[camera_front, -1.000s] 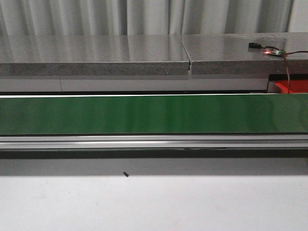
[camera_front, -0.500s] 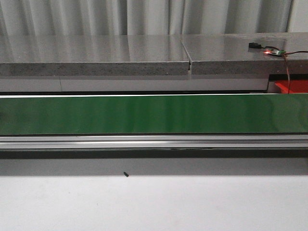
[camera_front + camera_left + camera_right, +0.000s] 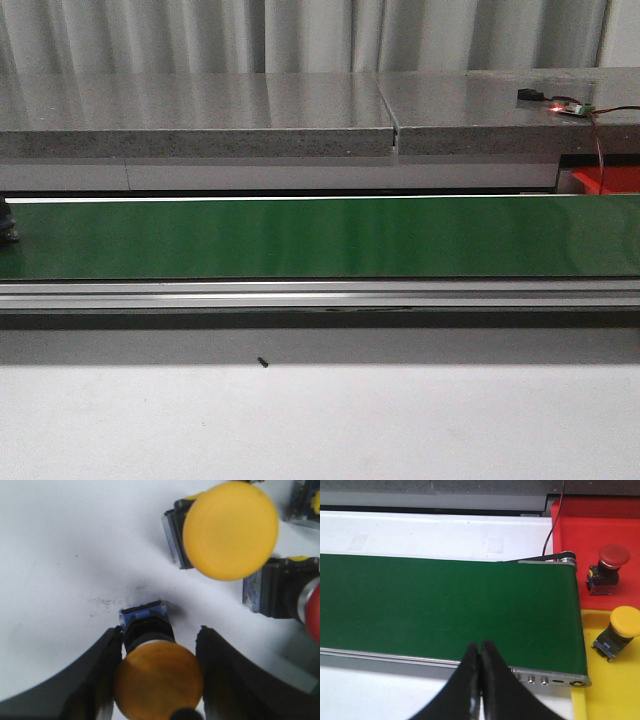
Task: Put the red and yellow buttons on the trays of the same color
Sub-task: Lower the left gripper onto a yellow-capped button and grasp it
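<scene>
Left fingers straddled a yellow button on the white bench, contact unclear | judged rigid, light, cap slippery; I'd grip its black body | right fingers closed, empty.

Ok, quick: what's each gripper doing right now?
Left gripper: fingers around a yellow button; grip not confirmable.
Right gripper: shut, empty, above the green belt.
</scene>
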`<state>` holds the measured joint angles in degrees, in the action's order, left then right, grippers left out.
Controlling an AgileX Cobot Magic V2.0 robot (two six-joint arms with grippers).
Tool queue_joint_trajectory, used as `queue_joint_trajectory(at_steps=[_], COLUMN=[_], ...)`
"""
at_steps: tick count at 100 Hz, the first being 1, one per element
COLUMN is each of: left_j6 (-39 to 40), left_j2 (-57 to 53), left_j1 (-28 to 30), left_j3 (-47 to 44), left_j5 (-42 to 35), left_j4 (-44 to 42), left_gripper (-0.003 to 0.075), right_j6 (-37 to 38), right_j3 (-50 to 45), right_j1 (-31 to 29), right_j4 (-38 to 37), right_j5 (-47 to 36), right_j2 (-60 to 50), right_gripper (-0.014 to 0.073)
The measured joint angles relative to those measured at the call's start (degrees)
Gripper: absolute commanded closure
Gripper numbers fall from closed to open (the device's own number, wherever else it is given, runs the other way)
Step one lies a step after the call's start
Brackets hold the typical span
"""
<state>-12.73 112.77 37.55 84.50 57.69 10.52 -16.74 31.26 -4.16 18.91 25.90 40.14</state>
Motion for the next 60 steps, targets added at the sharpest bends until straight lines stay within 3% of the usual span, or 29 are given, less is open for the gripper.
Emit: queue_joint_trajectory(at_steps=[32, 60], left_j6=[0.0, 0.0], left_j2=[-9.9, -13.5], left_j1=[-0.2, -5.8], left_j3=[0.0, 0.0], left_j5=[0.7, 1.5], left_j4=[0.2, 0.2], left_gripper=[0.0461, 0.0461], right_j6=[0.0, 0.0], right_j3=[0.0, 0.0], right_j1=[0.0, 0.0], right_j4=[0.0, 0.0], right_j5=[0.0, 0.0], right_j2=[0.0, 0.0], right_gripper=[0.0661, 0.0661])
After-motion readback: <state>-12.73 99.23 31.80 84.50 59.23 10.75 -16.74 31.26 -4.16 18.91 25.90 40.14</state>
